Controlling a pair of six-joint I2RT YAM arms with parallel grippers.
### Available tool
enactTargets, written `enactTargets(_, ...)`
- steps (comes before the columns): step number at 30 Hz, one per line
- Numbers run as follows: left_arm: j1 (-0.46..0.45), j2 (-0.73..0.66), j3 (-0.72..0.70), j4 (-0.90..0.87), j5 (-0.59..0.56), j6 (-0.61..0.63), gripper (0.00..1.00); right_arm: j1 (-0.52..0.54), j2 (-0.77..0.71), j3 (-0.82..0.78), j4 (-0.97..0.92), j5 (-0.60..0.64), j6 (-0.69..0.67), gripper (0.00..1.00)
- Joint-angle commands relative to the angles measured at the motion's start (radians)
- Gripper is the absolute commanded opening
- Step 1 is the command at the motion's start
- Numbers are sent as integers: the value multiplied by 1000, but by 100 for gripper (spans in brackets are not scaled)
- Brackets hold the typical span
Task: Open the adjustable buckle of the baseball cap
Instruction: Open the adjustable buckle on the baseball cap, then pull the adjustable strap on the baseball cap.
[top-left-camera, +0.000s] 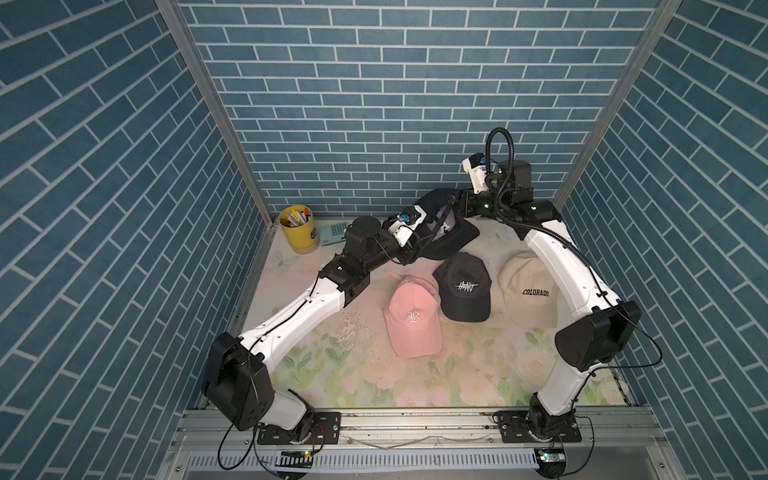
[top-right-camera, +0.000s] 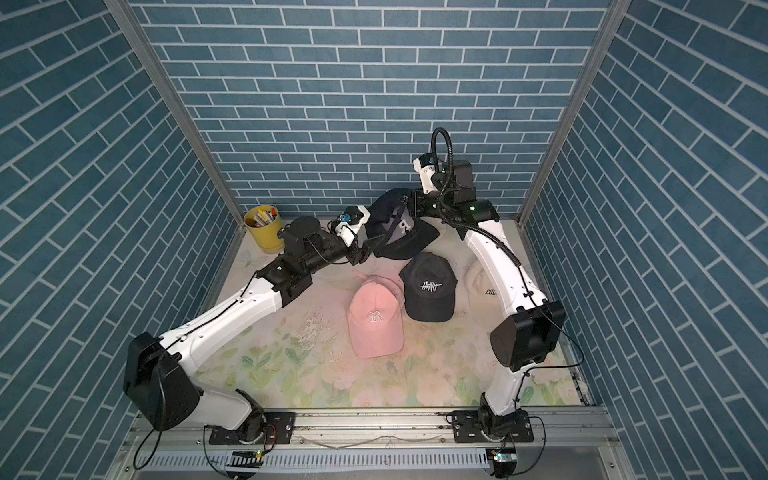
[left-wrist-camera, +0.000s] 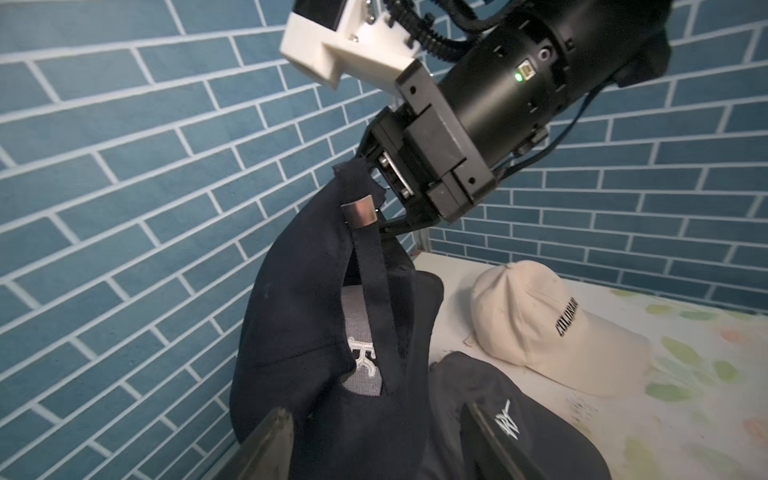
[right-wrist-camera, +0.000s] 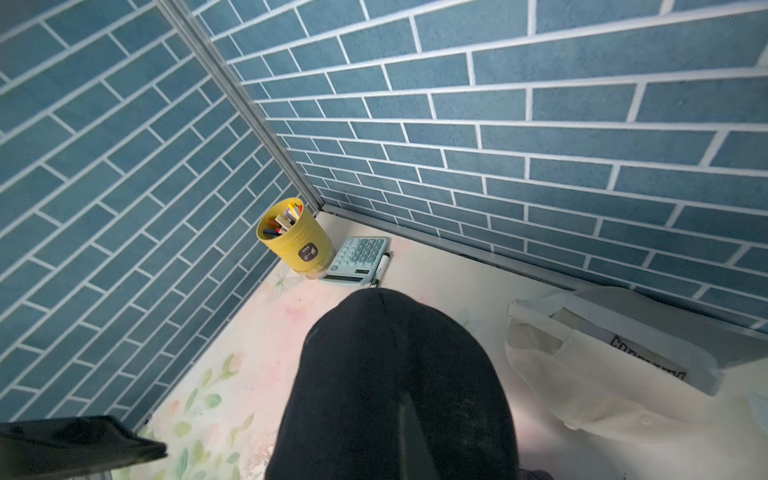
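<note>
Pinches the back edge of the navy baseball cap (top-left-camera: 440, 232) with the right gripper (left-wrist-camera: 372, 189), jaws closed on the fabric just beside the metal buckle (left-wrist-camera: 360, 212) — cap lifted at far centre, strap (left-wrist-camera: 376, 286) hanging down from the buckle. Spreads the left gripper (left-wrist-camera: 376, 413) apart at the cap's near-left side, clasping nothing. Nearer, flat on the table (top-left-camera: 332, 374): black cap (top-left-camera: 465, 291), pink cap (top-left-camera: 413, 324), cream cap (top-left-camera: 528, 291). Far left corner — yellow cup (top-left-camera: 297, 235) stuffed with pens (top-left-camera: 297, 217), calculator (top-left-camera: 332, 233) just beside.
</note>
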Motion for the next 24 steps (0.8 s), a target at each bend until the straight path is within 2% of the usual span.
enactTargets(1, -34, 28, -8, 194, -146, -24, 71, 24, 28, 56, -18, 44, 130, 0)
enactTargets(5, -64, 89, -9, 329, -206, -41, 72, 35, 39, 96, -41, 85, 202, 0)
enactTargets(8, -84, 112, -20, 403, -181, -45, 72, 39, 36, 107, -52, 105, 229, 0)
enactTargets(11, -104, 143, -3, 382, -201, -34, 72, 42, 27, 115, -61, 111, 241, 0)
enactTargets(13, -115, 160, -1, 387, -260, -25, 72, 45, 21, 120, -66, 106, 238, 0)
enactTargets(17, -132, 199, 20, 451, -459, -3, 69, 57, 10, 114, -88, 101, 228, 0)
enactTargets(20, -134, 244, 82, 444, -522, 12, 65, 67, 3, 96, -95, 102, 225, 0)
enactTargets(24, -136, 295, 135, 445, -571, 36, 48, 69, -9, 61, -62, 92, 256, 0)
